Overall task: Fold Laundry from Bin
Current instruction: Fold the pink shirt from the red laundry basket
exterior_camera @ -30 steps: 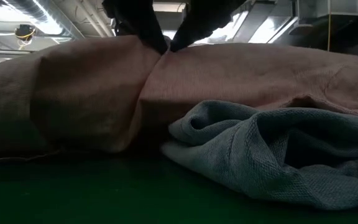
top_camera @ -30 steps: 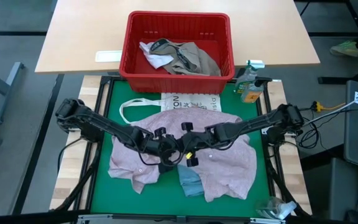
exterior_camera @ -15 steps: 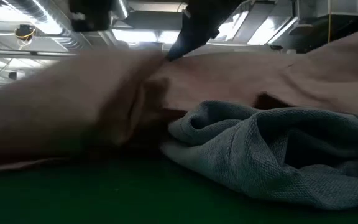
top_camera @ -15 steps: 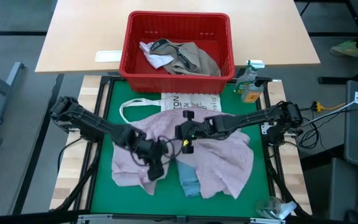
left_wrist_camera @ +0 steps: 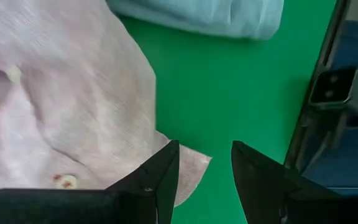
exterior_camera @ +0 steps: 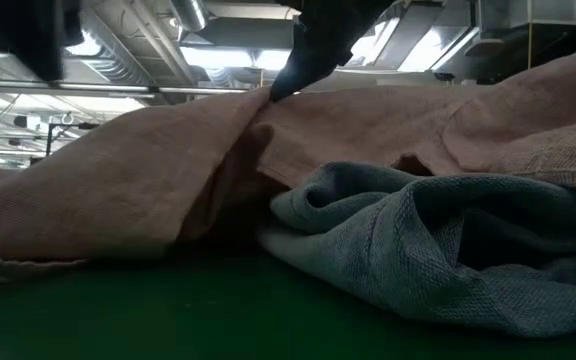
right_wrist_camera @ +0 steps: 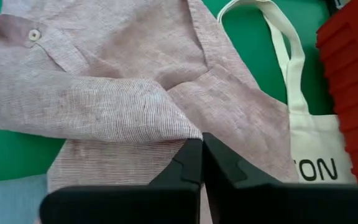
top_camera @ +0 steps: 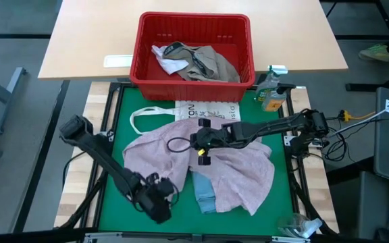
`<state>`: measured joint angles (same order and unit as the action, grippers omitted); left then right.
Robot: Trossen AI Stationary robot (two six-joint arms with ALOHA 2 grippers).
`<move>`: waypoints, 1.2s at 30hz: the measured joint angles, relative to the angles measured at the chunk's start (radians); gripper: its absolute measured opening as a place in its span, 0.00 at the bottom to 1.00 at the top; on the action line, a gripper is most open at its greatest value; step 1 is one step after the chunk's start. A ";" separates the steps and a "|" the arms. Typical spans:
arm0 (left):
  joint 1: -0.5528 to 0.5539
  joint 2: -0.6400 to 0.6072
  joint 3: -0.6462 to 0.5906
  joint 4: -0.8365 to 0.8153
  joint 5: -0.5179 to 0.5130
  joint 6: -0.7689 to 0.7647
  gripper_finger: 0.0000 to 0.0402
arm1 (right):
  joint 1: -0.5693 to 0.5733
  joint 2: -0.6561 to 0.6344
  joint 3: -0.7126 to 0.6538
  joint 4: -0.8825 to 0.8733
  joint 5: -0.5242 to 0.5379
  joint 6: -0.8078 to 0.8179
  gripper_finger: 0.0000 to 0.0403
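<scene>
Left gripper [top_camera: 155, 202]: near-left part of the green mat [top_camera: 117, 202], fingers [left_wrist_camera: 157, 177] spread apart and empty, hovering just off the near-left hem of the pink shirt [top_camera: 235, 169]. Pink shirt: pale pink woven cloth with a fine, linen-like weave and small pale buttons, crumpled and spread over the middle of the mat, its long axis running roughly left to right, one fold raised into a ridge at its far-centre edge. Light blue garment [top_camera: 206, 194]: soft knit, bunched, partly under the shirt's near edge, poking out toward the near side at centre. Tote bag [top_camera: 204, 111]: flat white cloth with looped handles, lying between shirt and bin, its far part tucked against the bin; printed black letters partly covered, "ON" legible in the right wrist view. Bin [top_camera: 194, 27]: red rectangular plastic basket, slotted walls, thick rim, on the far wooden tabletop [top_camera: 86, 40] at centre, holding white and khaki-grey laundry [top_camera: 198, 61] in a loose heap. Right gripper [top_camera: 196, 140]: over the shirt's far-centre, fingers pinched together on the raised fold of pink cloth. Spray bottle [top_camera: 271, 91]: right of the bin, label unreadable.
</scene>
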<state>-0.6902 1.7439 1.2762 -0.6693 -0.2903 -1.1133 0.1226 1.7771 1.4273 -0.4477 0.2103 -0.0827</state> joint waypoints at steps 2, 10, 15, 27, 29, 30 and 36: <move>-0.023 0.041 0.000 0.000 -0.010 -0.006 0.35 | 0.001 -0.001 0.000 0.000 -0.003 0.000 0.02; -0.026 0.195 -0.001 -0.004 -0.117 -0.014 0.35 | 0.001 -0.002 0.000 0.000 -0.019 0.000 0.02; 0.004 0.254 0.000 -0.029 -0.110 -0.066 0.35 | 0.002 -0.002 0.000 0.000 -0.028 0.000 0.02; 0.016 0.241 -0.001 -0.065 -0.089 -0.113 0.02 | 0.001 -0.002 0.000 -0.036 -0.046 0.005 0.02; 0.016 0.223 -0.004 -0.103 -0.072 -0.116 0.02 | 0.001 -0.002 0.000 -0.039 -0.046 0.005 0.02; 0.015 0.210 -0.005 -0.121 -0.070 -0.117 0.01 | 0.001 -0.002 0.000 -0.043 -0.046 0.006 0.02; 0.006 0.098 -0.003 -0.222 -0.082 -0.131 0.01 | 0.001 -0.002 0.000 -0.073 -0.003 0.007 0.02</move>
<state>-0.6839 1.8422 1.2728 -0.8915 -0.3721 -1.2441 0.1238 1.7756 1.4273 -0.5208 0.2075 -0.0755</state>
